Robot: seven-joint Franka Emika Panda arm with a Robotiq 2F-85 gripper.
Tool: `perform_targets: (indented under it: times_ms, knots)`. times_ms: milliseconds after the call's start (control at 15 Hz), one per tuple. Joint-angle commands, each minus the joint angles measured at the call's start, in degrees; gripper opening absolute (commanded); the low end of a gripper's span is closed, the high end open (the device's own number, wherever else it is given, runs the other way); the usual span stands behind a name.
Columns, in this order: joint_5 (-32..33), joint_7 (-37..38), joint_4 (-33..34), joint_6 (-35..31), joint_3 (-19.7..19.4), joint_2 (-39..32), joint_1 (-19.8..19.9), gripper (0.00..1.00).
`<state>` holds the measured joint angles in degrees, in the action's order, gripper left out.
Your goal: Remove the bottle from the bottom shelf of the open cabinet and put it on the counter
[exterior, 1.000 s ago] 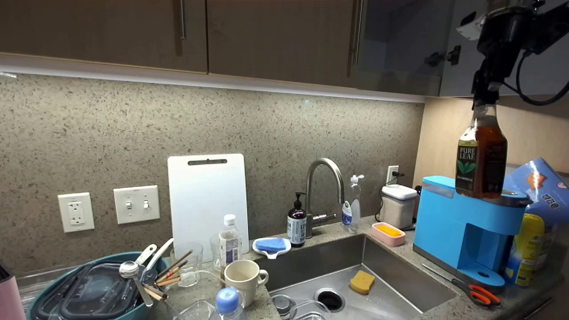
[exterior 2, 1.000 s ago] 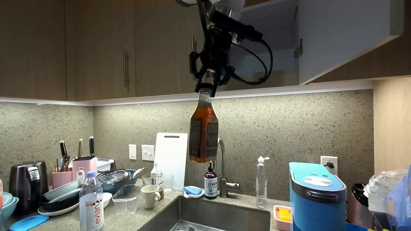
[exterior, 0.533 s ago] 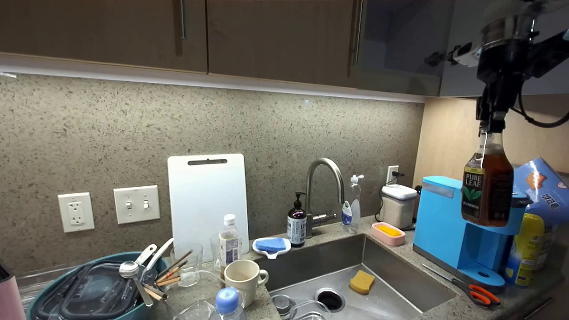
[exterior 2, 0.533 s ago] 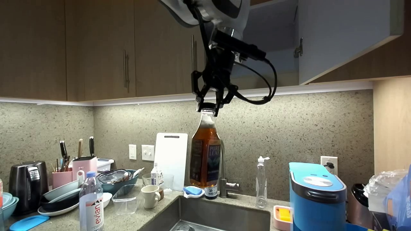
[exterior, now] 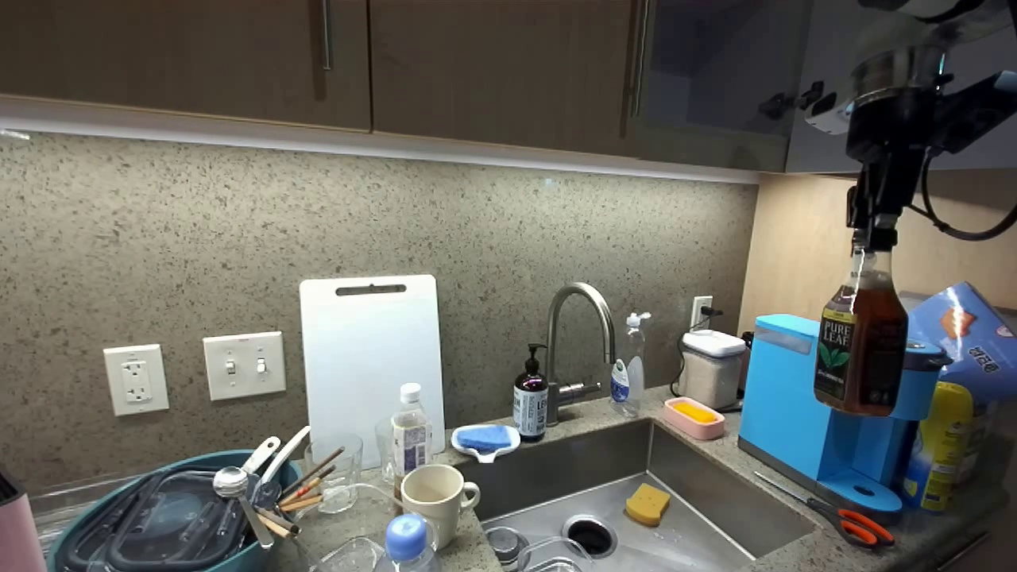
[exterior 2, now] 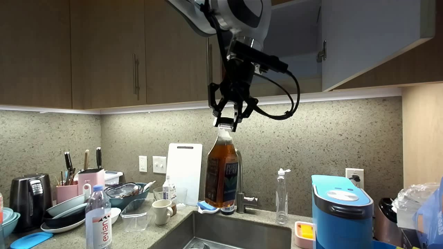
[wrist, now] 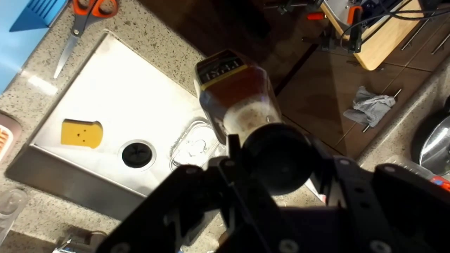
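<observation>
The bottle [exterior: 862, 349] is a brown tea bottle with a dark label and yellowish band; it hangs nearly upright in the air in both exterior views [exterior 2: 221, 176]. My gripper [exterior 2: 225, 122] is shut on its black cap from above, also in an exterior view [exterior: 874, 238]. In the wrist view the gripper [wrist: 272, 151] has a finger on either side of the cap, and the bottle [wrist: 239, 84] points away beneath it. The counter [exterior: 739, 429] lies below. The open cabinet [exterior 2: 294, 45] is behind the arm; its bottom shelf is hard to make out.
A steel sink [exterior: 731, 508] with a tap [exterior: 584, 294] is set in the counter. A blue coffee machine [exterior: 794, 381], orange scissors [exterior: 858, 528] and a yellow bottle [exterior: 937, 453] stand or lie at one side. A mug [exterior 2: 162, 211] and an Evian bottle [exterior 2: 98, 221] stand opposite. The cabinet door [exterior 2: 367, 38] hangs open.
The gripper has moved down with the bottle in its grip, fast at first and then less. In an exterior view it shifts right, then slightly back left. The bottle stays held.
</observation>
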<state>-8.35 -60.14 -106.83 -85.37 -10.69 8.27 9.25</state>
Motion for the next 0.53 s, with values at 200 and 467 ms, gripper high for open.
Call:
perform_targets:
  times_ms: [200,467]
  knots:
    - [2.28,2.50,-4.58,-6.96,0.16,-4.16,-0.29,0.22]
    - [6.36,4.40,-8.01,-9.97,0.78,-7.24,-0.24,0.22]
